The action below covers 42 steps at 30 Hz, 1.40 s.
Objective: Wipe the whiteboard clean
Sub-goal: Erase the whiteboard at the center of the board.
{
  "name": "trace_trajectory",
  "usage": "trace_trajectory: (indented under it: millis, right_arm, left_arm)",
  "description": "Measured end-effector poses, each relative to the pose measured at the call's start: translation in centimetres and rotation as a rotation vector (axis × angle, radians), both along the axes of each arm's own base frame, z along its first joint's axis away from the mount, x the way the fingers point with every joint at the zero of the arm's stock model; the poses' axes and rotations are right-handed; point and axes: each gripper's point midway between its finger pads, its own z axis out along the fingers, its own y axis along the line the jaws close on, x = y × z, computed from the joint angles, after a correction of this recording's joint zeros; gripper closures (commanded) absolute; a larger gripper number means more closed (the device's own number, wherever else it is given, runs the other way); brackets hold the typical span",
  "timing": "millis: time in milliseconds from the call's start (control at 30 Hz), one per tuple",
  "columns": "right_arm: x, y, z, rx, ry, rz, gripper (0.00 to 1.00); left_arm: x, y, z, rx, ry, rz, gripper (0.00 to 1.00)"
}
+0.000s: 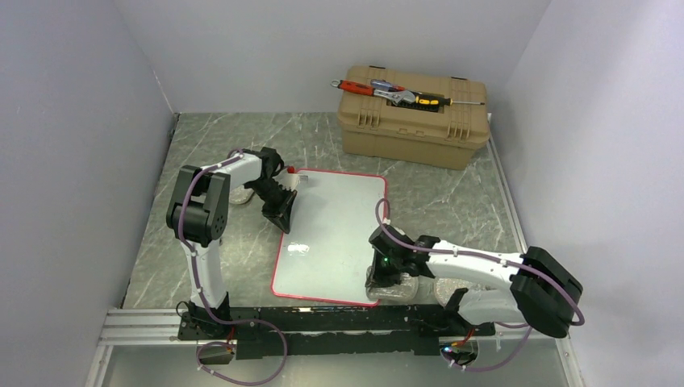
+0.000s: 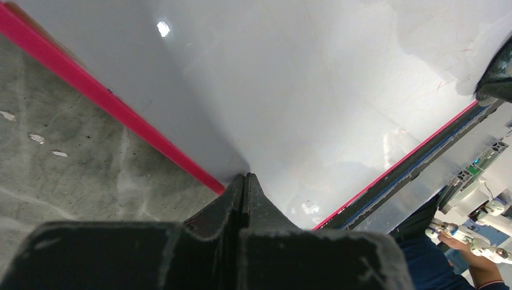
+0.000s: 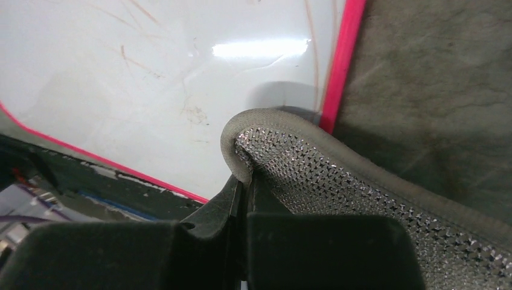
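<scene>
The grey-green marbled table carries everything, and the whiteboard lies flat near its middle, between the two arms, with its near red-rimmed edge just beside the black rail that bears the arm bases. A tan toolbox stands well apart at the far right, against the back wall, with several hand tools lying on its lid. The left arm reaches over to the board's left rim, and the right arm bends in low over the board's near right corner. A grey glittery cloth with a plain hem lies partly on that corner and partly on the table beside it. The right gripper is clamped on a fold of the cloth's hem. The left gripper has its fingers pressed together with nothing between them, its tip at the red rim. Faint reddish pen strokes show on the glossy white surface near the right gripper.
</scene>
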Motion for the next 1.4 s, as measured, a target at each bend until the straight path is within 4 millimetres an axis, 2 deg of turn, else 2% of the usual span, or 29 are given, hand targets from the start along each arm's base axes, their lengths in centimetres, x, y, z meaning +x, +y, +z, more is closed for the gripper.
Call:
trace_trajectory:
  millis: [100, 267, 367, 533, 767, 1000, 1067, 1233, 1333, 1400]
  right_arm:
    - [-0.4, 0.7, 0.0, 0.063, -0.003, -0.014, 1.00]
    - [-2.9, 2.2, 0.0, 0.130, -0.002, 0.035, 1.00]
    - [-3.4, 2.4, 0.4, 0.146, -0.003, 0.037, 1.00]
    - [-4.1, 0.9, 0.3, 0.096, 0.019, 0.012, 1.00]
    - [-3.1, -1.3, 0.3, -0.064, 0.021, -0.040, 1.00]
    - [-3.0, -1.1, -0.2, -0.127, 0.067, -0.003, 1.00]
    - [-3.4, -0.6, -0.7, -0.139, 0.103, 0.021, 1.00]
    - [-3.2, 4.1, -0.7, -0.074, 0.146, 0.108, 1.00]
    - [-2.7, 4.4, -0.1, -0.030, 0.132, 0.106, 1.00]
    - [-2.3, 3.8, 0.3, 0.019, 0.106, 0.085, 1.00]
  left_arm:
    - [0.0, 0.0, 0.0, 0.000, -0.003, 0.000, 0.96]
    - [0.0, 0.0, 0.0, 0.001, -0.005, 0.000, 0.96]
    - [0.0, 0.0, 0.0, 0.001, -0.005, 0.000, 0.96]
    - [0.0, 0.1, 0.0, 0.003, -0.007, -0.001, 0.96]
    - [0.0, 0.1, 0.0, 0.003, -0.007, -0.001, 0.96]
    - [0.0, 0.1, 0.0, 0.003, -0.007, -0.001, 0.96]
    - [0.0, 0.1, 0.0, 0.003, -0.007, -0.001, 0.96]
    - [0.0, 0.1, 0.0, 0.006, -0.007, -0.001, 0.96]
    - [0.0, 0.1, 0.0, 0.006, -0.007, -0.001, 0.96]
    - [0.0, 0.1, 0.0, 0.006, -0.007, -0.003, 0.96]
